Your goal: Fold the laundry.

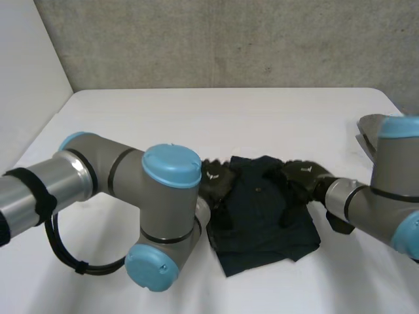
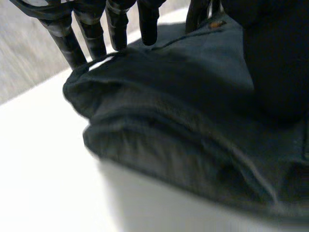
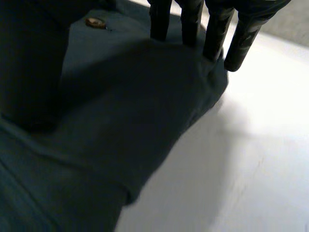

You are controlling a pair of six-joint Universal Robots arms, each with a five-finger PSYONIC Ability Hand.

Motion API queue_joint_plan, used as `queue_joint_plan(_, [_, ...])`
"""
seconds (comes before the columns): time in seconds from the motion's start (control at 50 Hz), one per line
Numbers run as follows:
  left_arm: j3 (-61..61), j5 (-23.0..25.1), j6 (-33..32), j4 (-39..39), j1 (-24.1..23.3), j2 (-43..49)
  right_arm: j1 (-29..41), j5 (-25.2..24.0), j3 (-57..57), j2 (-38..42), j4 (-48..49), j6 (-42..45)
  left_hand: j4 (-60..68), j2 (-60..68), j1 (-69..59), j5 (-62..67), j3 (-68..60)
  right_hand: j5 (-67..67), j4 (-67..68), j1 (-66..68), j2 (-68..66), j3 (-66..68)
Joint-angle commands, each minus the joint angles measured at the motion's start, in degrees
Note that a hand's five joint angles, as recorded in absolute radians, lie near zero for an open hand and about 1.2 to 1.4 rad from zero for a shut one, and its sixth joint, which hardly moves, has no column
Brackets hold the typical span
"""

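A dark blue garment lies folded into a compact rectangle on the white table, between the two arms. My left hand rests on its left edge, open, with straight fingers reaching across the fold of the cloth. My right hand rests on the right edge, also open; its straight fingertips touch the cloth near that edge. A small metal button shows on the fabric between the hands.
The left arm's grey elbow with a light-blue cap stands low at the front left of the garment. A concrete wall runs behind the table's far edge. White tabletop surrounds the garment on every side.
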State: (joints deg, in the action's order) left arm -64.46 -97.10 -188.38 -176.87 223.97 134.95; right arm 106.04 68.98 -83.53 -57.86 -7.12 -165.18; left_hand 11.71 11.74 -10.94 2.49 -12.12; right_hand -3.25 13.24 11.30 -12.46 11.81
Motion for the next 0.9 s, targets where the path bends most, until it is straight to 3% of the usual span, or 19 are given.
queue_joint_plan(0.02, [-0.6, -0.6, -6.4, 3.8, 0.5, 2.3, 0.0, 3.7, -0.1, 3.1, 0.8, 7.9, 1.5, 1.5, -2.3, 0.7, -1.1, 3.3, -3.2, -1.3, 2.5, -1.8])
queue_joint_plan(0.16, [-0.4, -0.2, -7.0, 2.0, 0.9, -6.1, -0.5, 4.2, -2.2, -1.7, 4.4, 8.0, 0.0, 0.0, -0.8, -0.8, 0.4, 3.3, -3.2, -1.3, 2.5, -1.8])
queue_joint_plan(0.28, [-1.4, 1.7, -6.7, -1.5, 1.9, -16.1, -0.6, 4.8, -7.0, -13.6, 7.2, 8.1, -0.1, -0.2, -0.6, -0.9, 0.6, 3.3, -3.2, -1.3, 2.5, -1.8])
queue_joint_plan(0.44, [-3.8, 14.8, -4.4, 2.8, 6.4, -24.6, 0.2, 8.8, -16.9, -25.9, 10.7, 8.9, 0.0, 0.0, -0.8, -0.8, 0.4, 3.3, -3.2, -1.3, 2.5, -1.8])
queue_joint_plan(0.5, [-3.9, 17.5, -2.4, 5.7, 8.0, -26.0, 0.4, 8.5, -21.6, -27.8, 11.9, 8.9, 0.0, 0.0, -0.8, -0.8, 0.4, 3.3, -3.2, -1.3, 2.5, -1.8])
queue_joint_plan(0.62, [-4.8, 22.8, 2.3, 9.4, 11.3, -26.9, 2.4, 8.5, -29.3, -28.3, 14.1, 8.6, 0.7, 0.7, -1.5, -0.1, -0.3, 3.3, -3.2, -1.3, 2.5, -1.8])
queue_joint_plan(0.72, [-6.1, 23.3, 3.8, 9.3, 12.0, -26.9, 6.3, 9.0, -34.7, -26.4, 23.2, 8.8, 0.7, 0.7, -1.5, -0.1, -0.3, 3.3, -3.2, -1.3, 2.5, -1.8])
queue_joint_plan(0.9, [-6.8, 23.3, 4.0, 9.3, 12.0, -26.5, 8.6, 9.3, -36.4, -16.8, 30.8, 9.1, 0.5, 0.5, -1.3, -0.3, -0.1, 3.3, -3.2, -1.3, 2.5, -1.8])
